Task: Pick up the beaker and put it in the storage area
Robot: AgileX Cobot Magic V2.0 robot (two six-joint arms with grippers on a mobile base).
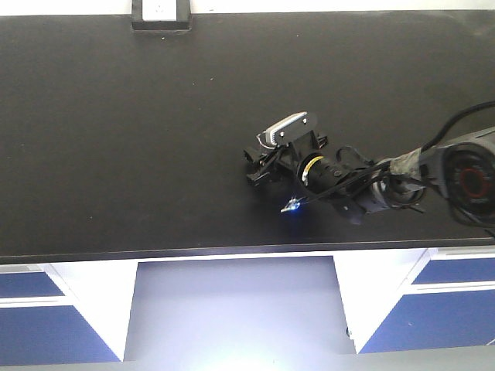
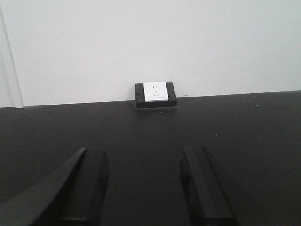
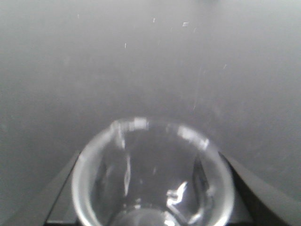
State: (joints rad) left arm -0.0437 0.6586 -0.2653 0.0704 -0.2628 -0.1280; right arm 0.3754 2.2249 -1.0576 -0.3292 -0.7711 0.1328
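A lab: black benchtop [image 1: 155, 139] over blue cabinets [image 1: 31, 309], glass beaker [image 3: 153, 174]

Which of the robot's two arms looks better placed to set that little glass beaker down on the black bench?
The right. The right gripper has the beaker between its fingers, over the black benchtop. The left gripper is open with nothing in it.

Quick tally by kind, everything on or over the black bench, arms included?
Beaker: 1, between the right gripper's fingers
Socket box: 1
Grippers: 2, counting the left gripper
Benchtop: 1
Total: 5
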